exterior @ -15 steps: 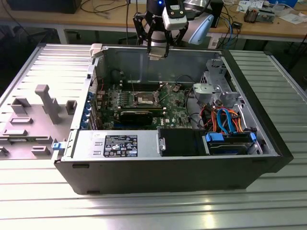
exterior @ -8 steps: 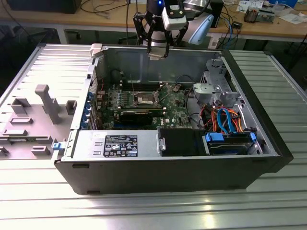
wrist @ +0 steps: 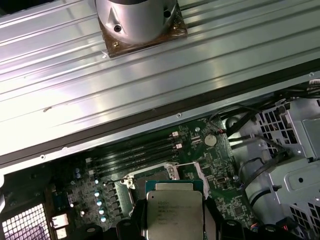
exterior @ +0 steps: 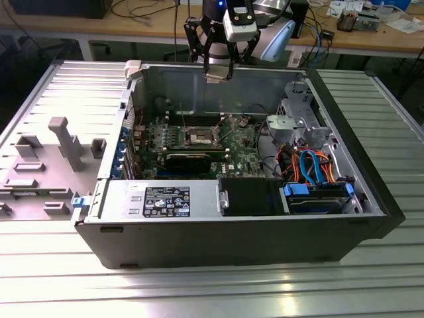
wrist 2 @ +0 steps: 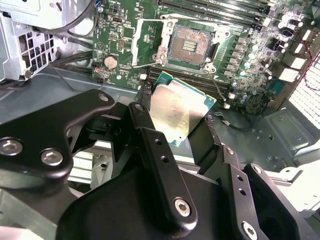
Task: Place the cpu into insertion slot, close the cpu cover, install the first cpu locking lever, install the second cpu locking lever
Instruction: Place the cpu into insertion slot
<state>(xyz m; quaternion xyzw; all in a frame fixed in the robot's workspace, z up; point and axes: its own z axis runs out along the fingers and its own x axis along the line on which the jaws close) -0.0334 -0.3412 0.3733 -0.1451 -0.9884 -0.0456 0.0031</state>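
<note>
Fingers [wrist 2: 145, 127] are clenched on the cpu [wrist 2: 181, 111]; the chip is pinched at two opposite edges between the black fingertips, its silvery top is seen tilted in the second wrist view; in the first wrist view the chip is seen flat-on with a finger on each side. The gripper [exterior: 217, 70] is held above the far wall of the open computer case [exterior: 232, 242] in the exterior view, well above the motherboard [exterior: 242, 151]; the cpu is touched by nothing but the fingers. The insertion slot [wrist 2: 192, 46] is seen bare on the green board, well apart from the chip; the cpu cover [wrist 2: 149, 44] is swung open just beside the slot.
</note>
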